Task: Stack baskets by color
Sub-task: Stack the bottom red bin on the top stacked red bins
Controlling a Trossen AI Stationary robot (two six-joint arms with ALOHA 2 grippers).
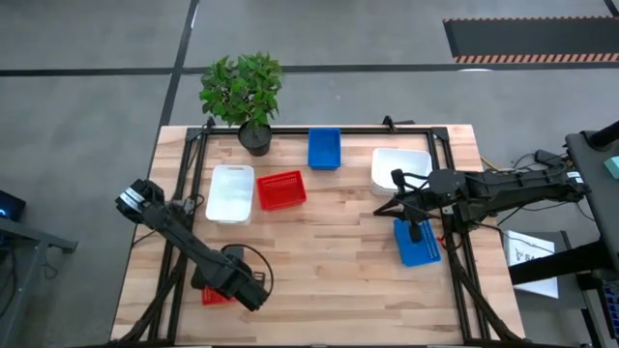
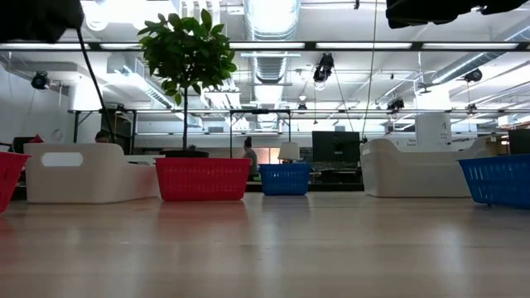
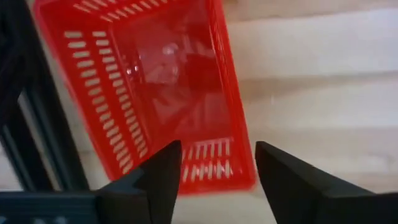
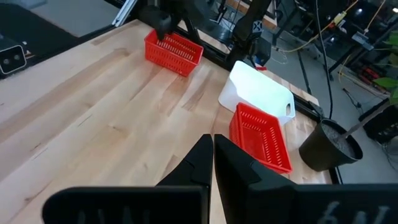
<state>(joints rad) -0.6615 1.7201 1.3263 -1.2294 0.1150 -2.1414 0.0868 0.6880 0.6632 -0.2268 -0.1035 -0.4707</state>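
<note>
My left pincer (image 3: 217, 171) hangs about half open, gripping nothing, over the red basket (image 3: 149, 81) at the surface's near-left corner. Lifting carelessly, I could snag its rim and push it off that edge. My right pincer (image 4: 212, 155) is clamped empty above the blue basket (image 1: 417, 242) at right.

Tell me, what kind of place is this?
Probably a robotics lab or workshop: a pale wooden table with a black metal frame, bare ceiling ducts and hanging lamps, and loose cables beside the table.
</note>
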